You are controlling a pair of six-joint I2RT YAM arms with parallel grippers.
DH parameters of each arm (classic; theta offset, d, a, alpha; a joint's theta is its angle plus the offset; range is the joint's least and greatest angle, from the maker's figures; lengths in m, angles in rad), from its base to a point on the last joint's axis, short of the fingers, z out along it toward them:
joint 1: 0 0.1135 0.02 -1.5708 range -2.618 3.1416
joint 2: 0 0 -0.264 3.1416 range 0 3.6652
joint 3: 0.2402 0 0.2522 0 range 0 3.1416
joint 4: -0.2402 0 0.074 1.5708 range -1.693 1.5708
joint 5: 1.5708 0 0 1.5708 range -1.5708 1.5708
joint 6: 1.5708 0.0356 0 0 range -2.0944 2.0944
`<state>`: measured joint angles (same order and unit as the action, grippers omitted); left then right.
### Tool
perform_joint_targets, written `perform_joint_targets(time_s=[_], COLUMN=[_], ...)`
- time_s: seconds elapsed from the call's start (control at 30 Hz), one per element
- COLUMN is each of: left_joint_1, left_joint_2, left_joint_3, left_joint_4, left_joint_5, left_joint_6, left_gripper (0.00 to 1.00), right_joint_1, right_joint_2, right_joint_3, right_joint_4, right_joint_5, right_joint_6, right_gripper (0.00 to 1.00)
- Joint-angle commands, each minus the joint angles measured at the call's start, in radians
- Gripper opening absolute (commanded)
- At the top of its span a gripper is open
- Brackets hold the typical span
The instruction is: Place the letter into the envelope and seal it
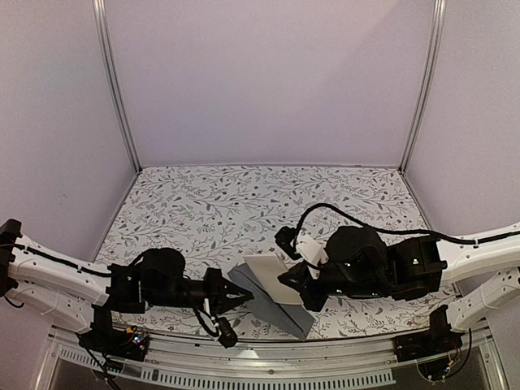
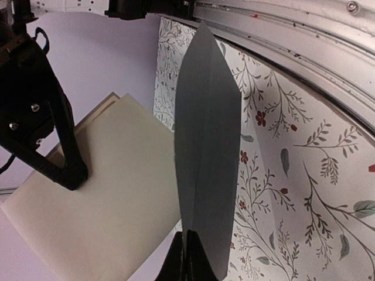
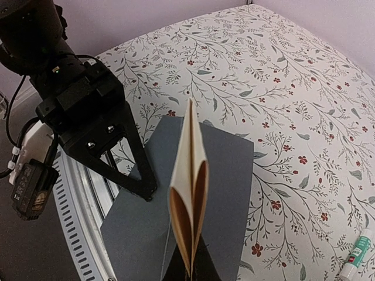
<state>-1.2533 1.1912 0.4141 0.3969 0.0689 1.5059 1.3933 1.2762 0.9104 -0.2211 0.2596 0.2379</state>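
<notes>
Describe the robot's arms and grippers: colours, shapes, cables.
Both arms have white rear links and black front sections: left arm, right arm. A black cable loops over the right arm. The left gripper and right gripper have black, tapered, triangular fingers.

My left gripper (image 2: 186, 257) and right gripper (image 3: 190, 269) are black. The envelope (image 1: 276, 313) is plain slate-grey; the letter (image 1: 272, 280) is cream outside and tan inside. The tablecloth (image 1: 244, 203) is white with grey leafy sprigs and red flowers, and the tube (image 3: 357, 254) is teal-and-white.

Dark slate-grey rectangular paper envelope (image 1: 280, 313): near the middle of the tabletop's near edge, set diagonally, flap state not readable. Tan parchment-like paper letter (image 1: 268, 276): folded double, pale outer face showing, raised over the envelope's far end.
</notes>
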Motion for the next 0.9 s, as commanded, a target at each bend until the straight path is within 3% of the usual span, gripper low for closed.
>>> perform_joint_targets(time_s=[0.0,0.87], left_joint_1=[0.023,0.028], left_joint_2=[0.005,0.005], left_joint_3=[0.031,0.011], left_joint_4=[0.002,0.028], left_joint_5=[0.015,0.008], left_joint_6=[-0.019,-0.015], left_gripper=[0.0,0.0], right_joint_1=[0.022,0.043], right_joint_2=[0.021,0.113], right_joint_3=[0.022,0.048], right_joint_4=[-0.006,-0.101], right_joint_5=[-0.001,-0.019], right_joint_6=[-0.011,0.124], right_gripper=[0.0,0.0])
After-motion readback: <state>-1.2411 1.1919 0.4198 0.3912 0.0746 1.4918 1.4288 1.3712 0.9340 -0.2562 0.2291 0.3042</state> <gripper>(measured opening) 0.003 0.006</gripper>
